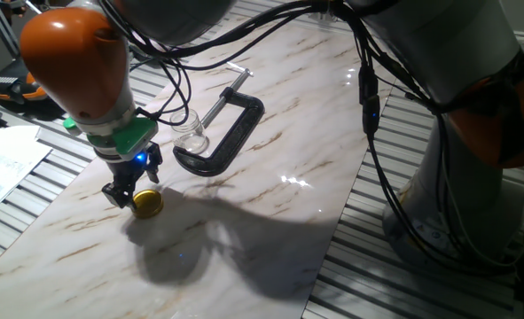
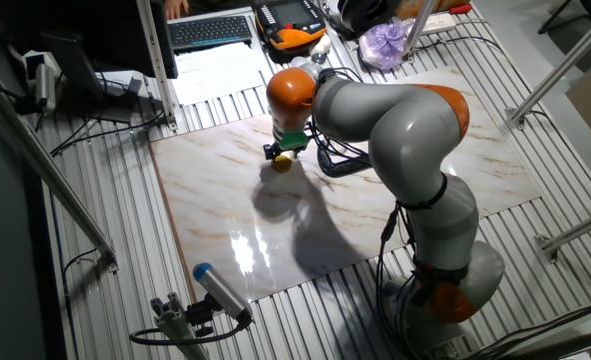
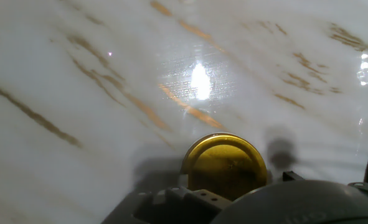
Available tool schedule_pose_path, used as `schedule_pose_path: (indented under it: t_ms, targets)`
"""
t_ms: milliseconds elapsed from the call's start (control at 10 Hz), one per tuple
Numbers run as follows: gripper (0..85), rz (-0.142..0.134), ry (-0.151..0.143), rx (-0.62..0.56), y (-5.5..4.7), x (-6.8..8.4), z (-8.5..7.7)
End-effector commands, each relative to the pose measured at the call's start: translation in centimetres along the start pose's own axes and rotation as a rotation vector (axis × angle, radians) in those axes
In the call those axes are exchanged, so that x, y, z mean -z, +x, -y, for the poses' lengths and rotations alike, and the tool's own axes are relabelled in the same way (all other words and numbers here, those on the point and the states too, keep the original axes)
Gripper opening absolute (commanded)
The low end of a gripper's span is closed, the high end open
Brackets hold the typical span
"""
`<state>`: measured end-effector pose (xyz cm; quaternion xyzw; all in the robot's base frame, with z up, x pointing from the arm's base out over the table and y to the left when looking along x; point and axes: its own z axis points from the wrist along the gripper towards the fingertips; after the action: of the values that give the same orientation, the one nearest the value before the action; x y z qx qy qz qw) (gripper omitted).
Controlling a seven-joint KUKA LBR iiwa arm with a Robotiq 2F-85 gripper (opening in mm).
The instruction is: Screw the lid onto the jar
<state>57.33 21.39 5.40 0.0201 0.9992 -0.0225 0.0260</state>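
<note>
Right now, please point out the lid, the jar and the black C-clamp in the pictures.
lid (image 3: pixel 225 165), hand view, middle of its gold top.
jar (image 1: pixel 191 133), one fixed view, its clear glass wall.
black C-clamp (image 1: pixel 237 133), one fixed view, the curved frame.

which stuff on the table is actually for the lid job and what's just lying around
For the job:
- lid
- jar
- gripper, low beside the lid

Lying about:
- black C-clamp
- keyboard
- papers
- orange-black case
</note>
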Motion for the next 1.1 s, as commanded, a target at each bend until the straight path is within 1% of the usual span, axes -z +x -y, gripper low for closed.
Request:
schedule_pose_path:
  t_ms: [0, 100, 200, 400, 700, 1000]
  targets:
    - [68.0, 0.002, 0.002, -0.011, 0.1, 0.0, -0.1]
    - [68.0, 0.003, 0.002, -0.023, 0.3, -0.1, -0.2]
    - [85.0, 0.003, 0.000, -0.028, 0.3, -0.2, -0.2]
    - [85.0, -0.002, -0.003, -0.034, 0.3, -0.3, -0.2]
    - [85.0, -0.002, -0.014, -0.022, 0.3, -0.6, -0.2]
    - [85.0, -0.001, -0.017, -0.016, 0.4, -1.1, -0.2]
